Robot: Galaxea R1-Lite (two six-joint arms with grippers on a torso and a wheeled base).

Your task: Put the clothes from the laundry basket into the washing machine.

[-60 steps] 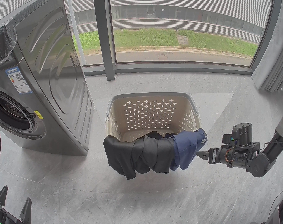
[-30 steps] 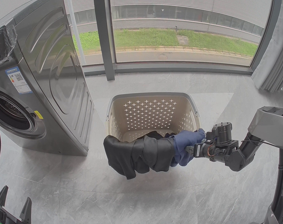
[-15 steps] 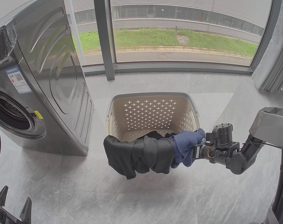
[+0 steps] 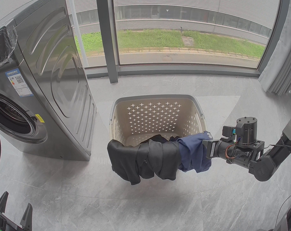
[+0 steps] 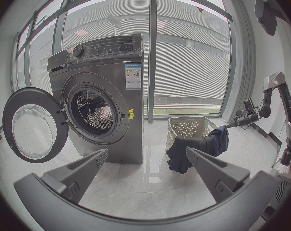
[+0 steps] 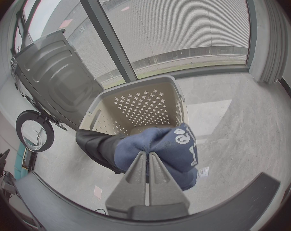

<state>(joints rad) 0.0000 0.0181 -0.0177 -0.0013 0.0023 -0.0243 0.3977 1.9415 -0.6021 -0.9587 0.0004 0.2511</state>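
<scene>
Right gripper [image 4: 205, 147] drawn back toward right edge of head view since half second ago, tugging blue garment [image 4: 193, 154] along; claw pinching fold of cloth, first piece being lifted. Blue garment and dark garment [image 4: 142, 162] draped over near rim of laundry basket [image 4: 155, 97], mid-frame, easy to grab. Washing machine [image 4: 55, 74] at left, door [image 5: 33, 125] open for loading. Left gripper [image 4: 14, 207] in lower left corner, claw spread, holding nothing.

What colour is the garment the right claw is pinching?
The garment is dark blue with white print; the right wrist view shows it best.
</scene>
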